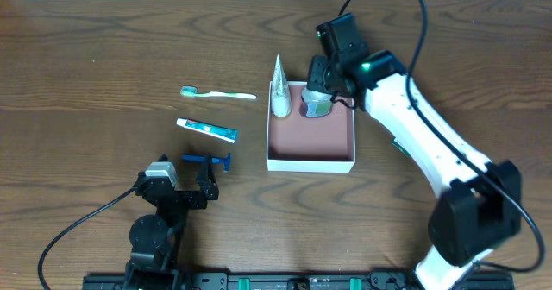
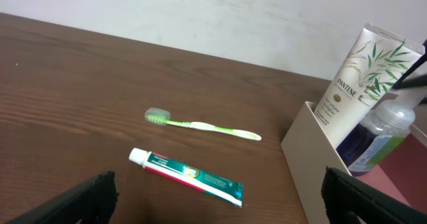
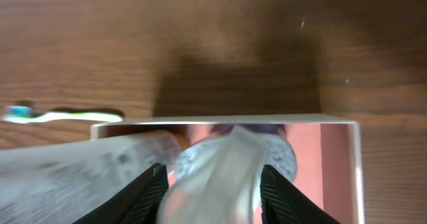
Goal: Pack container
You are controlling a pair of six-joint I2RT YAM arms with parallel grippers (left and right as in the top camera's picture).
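The container [image 1: 310,161] sits mid-table, white-walled with a pinkish-brown inside; it also shows in the left wrist view [image 2: 308,141] and the right wrist view [image 3: 337,157]. A white Pantene tube [image 1: 278,90] stands in its far left corner [image 2: 357,74]. My right gripper [image 1: 321,85] is closing on a clear bottle with blue liquid [image 1: 315,106] that stands inside the container next to the tube [image 2: 381,134]; the bottle is between the fingers [image 3: 210,184]. My left gripper [image 1: 178,185] is open and empty, well above the table [image 2: 217,189].
A green toothbrush [image 1: 217,93] [image 2: 200,125] and a toothpaste tube [image 1: 207,130] [image 2: 187,176] lie on the wood left of the container. A blue razor [image 1: 207,160] lies just ahead of my left gripper.
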